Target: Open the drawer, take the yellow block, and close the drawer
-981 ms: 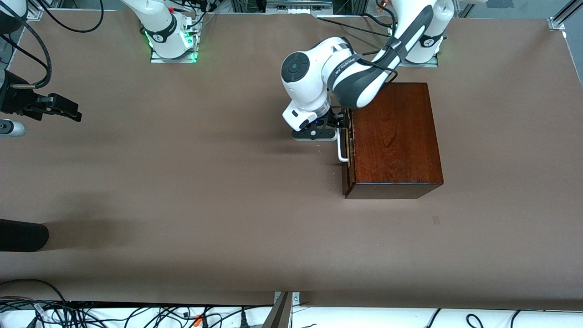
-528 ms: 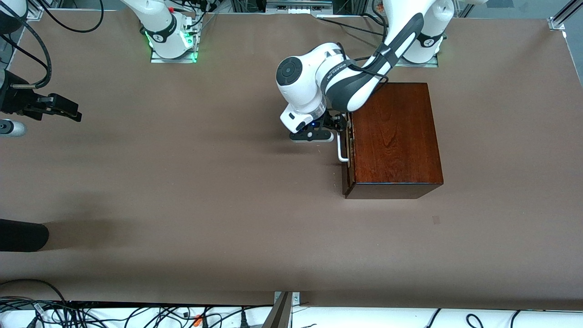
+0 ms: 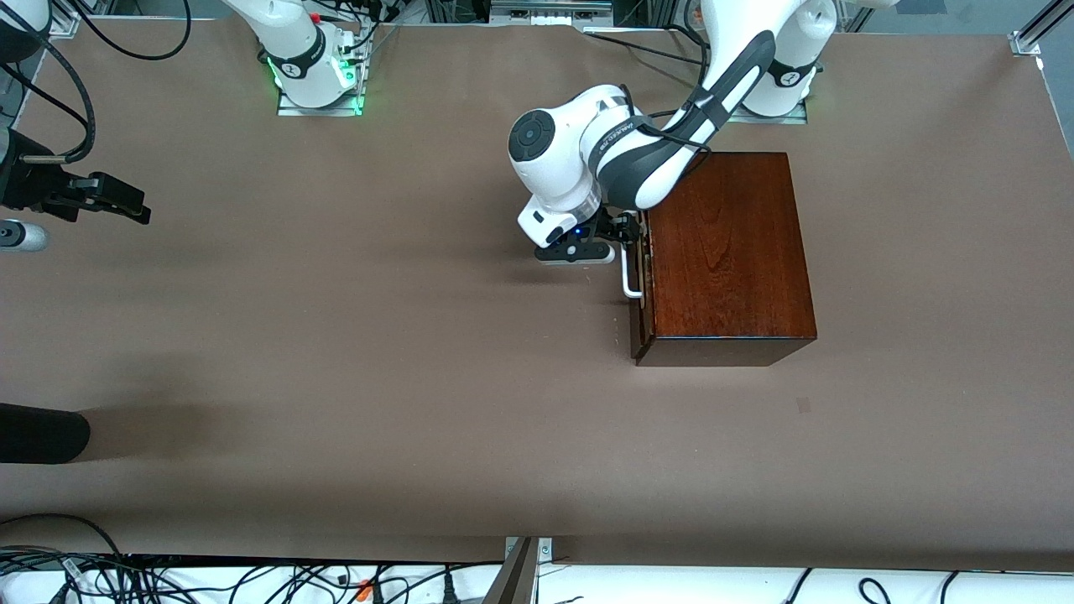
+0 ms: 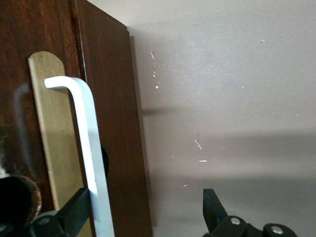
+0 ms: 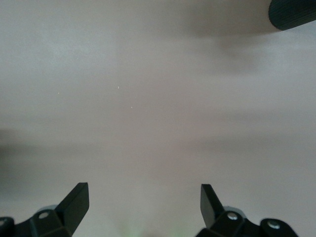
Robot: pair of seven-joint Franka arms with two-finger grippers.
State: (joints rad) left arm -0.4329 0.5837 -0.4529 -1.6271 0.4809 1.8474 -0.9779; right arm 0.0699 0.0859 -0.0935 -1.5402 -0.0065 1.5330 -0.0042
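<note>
The dark reddish-brown wooden box (image 3: 726, 252) stands toward the left arm's end of the table. Its drawer front (image 3: 641, 277) faces the right arm's end and sits against the box. The white bar handle (image 3: 628, 273) also shows in the left wrist view (image 4: 84, 128), over a brass plate (image 4: 49, 123). My left gripper (image 3: 625, 228) is open at the handle (image 4: 144, 197): one finger (image 4: 74, 210) is tucked under the bar, the other (image 4: 212, 210) is over bare table. My right gripper (image 3: 126, 205) waits open over the table's right-arm end (image 5: 143, 197). The yellow block is hidden.
A black rounded object (image 3: 42, 432) juts in at the right arm's end, nearer the front camera, and shows in the right wrist view (image 5: 294, 12). The silver cylinder (image 3: 21, 236) beside the right gripper is the arm's own wrist camera. Cables run along the table's near edge (image 3: 252, 579).
The left arm's wrist and elbow have moved slightly as the hand came down. Its gripper stays at the handle. The drawer and the right arm have not moved.
</note>
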